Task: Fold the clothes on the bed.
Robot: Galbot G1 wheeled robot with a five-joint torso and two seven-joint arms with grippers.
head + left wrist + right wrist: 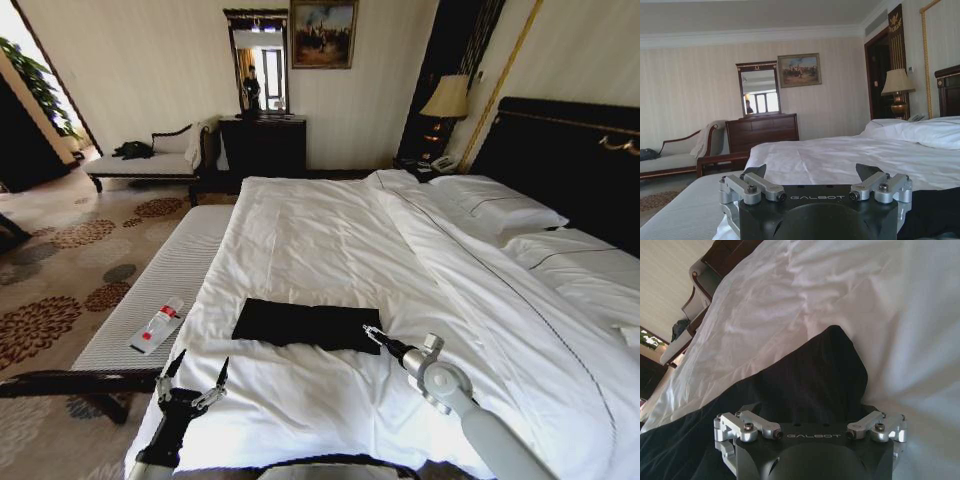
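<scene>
clothes: one black t-shirt (305,325), lying as a flat dark oblong on the white sheet near the foot of the bed (330,240) — no lettering shows on the face that is up.
right jaws: spread wide; i cannot tell from these views whether any cloth is between them.
right gripper (372,333): at the shirt's right edge, touching it or just over it; in the right wrist view the black fabric (810,385) rises in a soft peak straight ahead of the gripper body.
left jaws: spread wide, with nothing between the fingers (222,372).
left gripper (190,378): hanging at the foot-side edge of the mattress, near the shirt's left end but apart from it; in the left wrist view the black cloth (932,212) lies just off to one side.
surroundings: pale ribbed bench (165,290) beside the bed with a small bottle (160,322) on it, well clear of the work; pillows (500,205) by the dark headboard (570,150).
step in hand, as i judge it: taking hold of the right edge for another fold.
doing it well: pinch only the shirt layers — not the sheet beneath; lift low and carry the edge across evenly so the stack stays square; use the left gripper to pin the far end if the cloth starts to drag.
</scene>
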